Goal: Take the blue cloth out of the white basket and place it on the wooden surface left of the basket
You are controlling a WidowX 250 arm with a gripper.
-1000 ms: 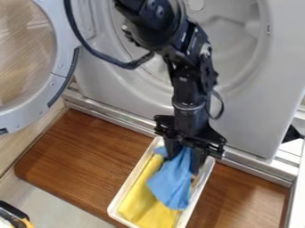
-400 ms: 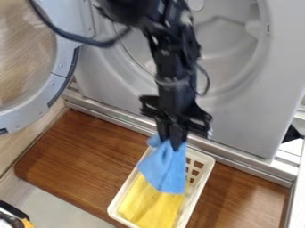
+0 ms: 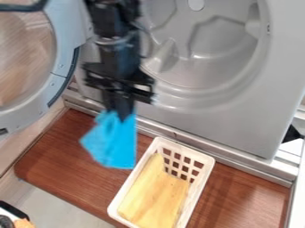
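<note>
My gripper [image 3: 121,116] is shut on the top of a blue cloth [image 3: 115,141], which hangs from it over the brown wooden board, left of the basket and in front of the washing machine. The white basket [image 3: 202,180] with square holes stands on the board. Inside it lies a yellow cloth [image 3: 155,196], spread along the bottom and left side.
The grey washing machine [image 3: 238,120] stands behind with its drum [image 3: 220,49] exposed. Its round door [image 3: 58,31] hangs swung out at the upper left. A metal rail [image 3: 235,159] runs behind the wooden board [image 3: 65,164]. A black object sits at the lower left corner.
Shut on the blue cloth, my gripper has lifted it out of the basket and moved up and left with it. The basket and yellow cloth stay where they were.
</note>
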